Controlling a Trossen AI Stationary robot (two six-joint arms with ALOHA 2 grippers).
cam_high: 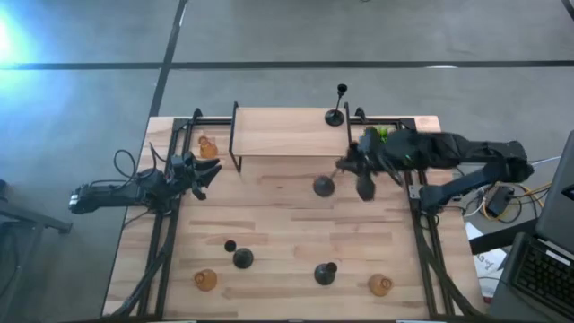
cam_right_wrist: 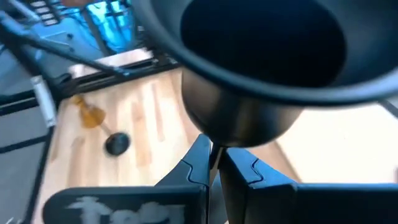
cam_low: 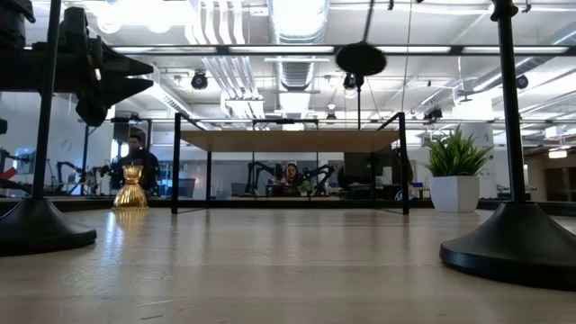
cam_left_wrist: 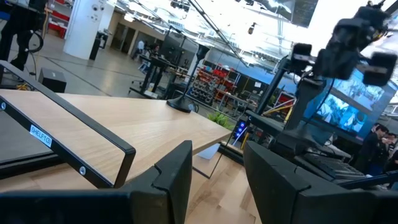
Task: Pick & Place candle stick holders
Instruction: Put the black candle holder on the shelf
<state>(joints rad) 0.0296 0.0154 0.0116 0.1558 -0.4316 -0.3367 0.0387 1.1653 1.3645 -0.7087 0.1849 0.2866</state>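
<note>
**Right hand pinching a black holder above the counter, left hand parked by the shelf**

From the high view, the right hand (cam_high: pixel 345 165) sits just in front of the low wooden shelf (cam_high: pixel 278 133), with a black candle stick holder (cam_high: pixel 324 186) in its grip. You only see the round base from up there. The right wrist view fills in the rest: both fingers (cam_right_wrist: pixel 198 163) are pressed onto the thin stem, right under the candle cup (cam_right_wrist: pixel 261 68), so the holder hangs upright or close to it. The low view backs that up, with a dark round shape (cam_low: pixel 361 59) floating high above the wood.

The left hand (cam_high: pixel 208 171) waits near the shelf's left end. Its wrist view shows the fingers (cam_left_wrist: pixel 177 177) spread with a clear gap and nothing between them.

Other holders, all from the high view:
- one black one (cam_high: pixel 336 109) standing on top of the shelf, right side
- an amber one (cam_high: pixel 208 145) beside the shelf's left end
- two black ones (cam_high: pixel 240 256) (cam_high: pixel 325 272) near the front of the counter (cam_high: pixel 287 224)
- two amber ones (cam_high: pixel 205 280) (cam_high: pixel 380 285) at the front corners

The low view adds a green potted plant (cam_low: pixel 456 171) off to the right, which the high view barely shows.
</note>
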